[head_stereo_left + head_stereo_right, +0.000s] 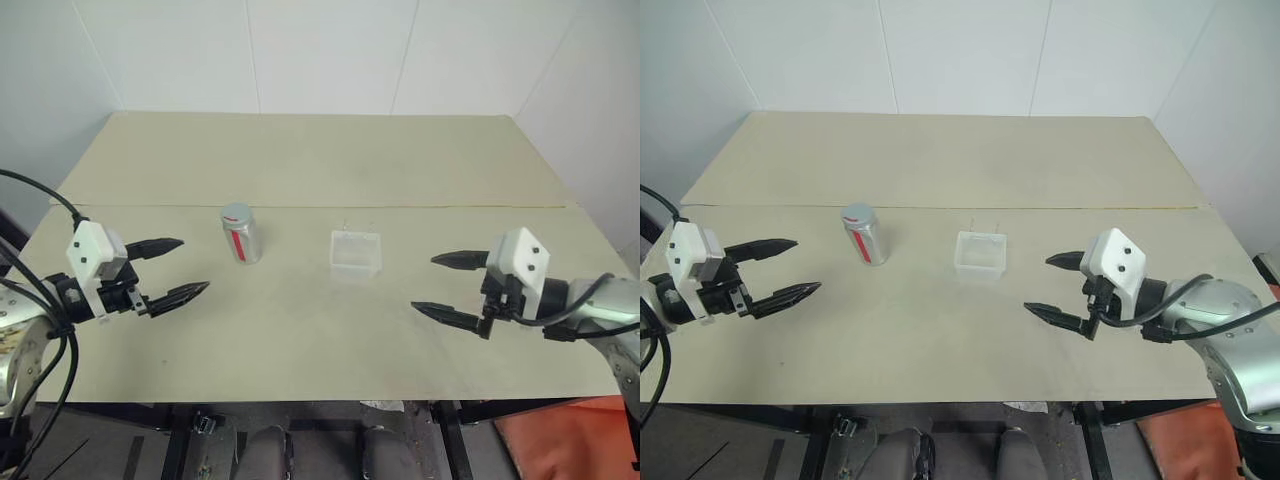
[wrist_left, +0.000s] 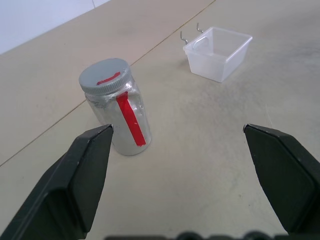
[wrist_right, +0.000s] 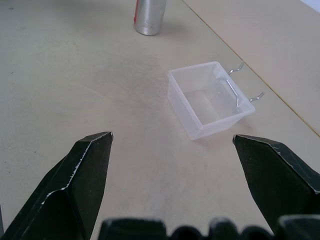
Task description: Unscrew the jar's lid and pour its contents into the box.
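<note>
The jar (image 1: 240, 235) stands upright on the table left of centre, silvery-grey with a red vertical stripe, its grey lid (image 2: 104, 75) on top. To its right sits the clear low-walled box (image 1: 357, 253), with nothing visible inside. My left gripper (image 1: 178, 270) hovers open to the left of the jar, fingers pointing toward it and apart from it. Over on the right, my right gripper (image 1: 445, 285) is open too, short of the box and pointing toward it. The contents are hidden inside the jar.
A beige table (image 1: 320, 340) carries everything, with a seam (image 1: 320, 207) running across behind the jar and box. White walls close in behind and to the sides. Two wire hooks (image 3: 245, 82) stick out from the box's back wall.
</note>
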